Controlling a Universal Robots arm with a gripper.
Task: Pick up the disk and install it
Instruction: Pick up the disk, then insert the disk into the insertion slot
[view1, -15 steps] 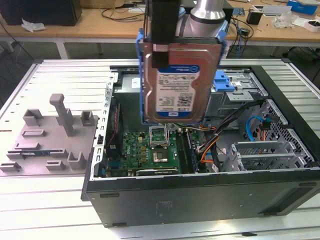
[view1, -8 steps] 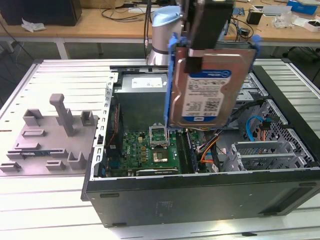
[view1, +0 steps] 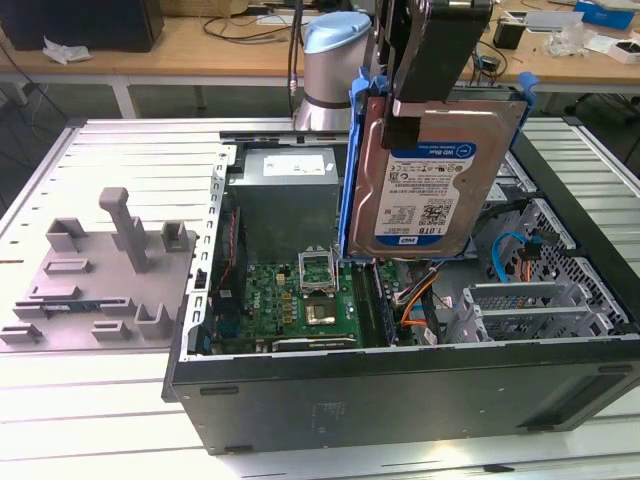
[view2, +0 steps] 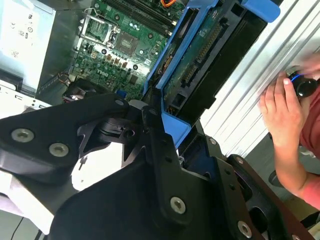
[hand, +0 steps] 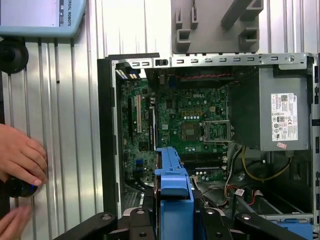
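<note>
Black gripper is partly open around the flat silver hard drive in its bright blue plastic carrier, above the open black computer case. A grey plastic fixture lies at the case's nine o'clock in the exterior view.

Even overhead room light is brightening every view, and shadows are falling soft. The ribbed silver metal tabletop is glaring near-white in both wrist views. In the second wrist view a person's hand is smearing slightly, and the white-labelled grey power supply box is washing out. The flat silver disk in its bright blue bracket is catching a dull sheen. The open black computer case is shading its green circuit board
</note>
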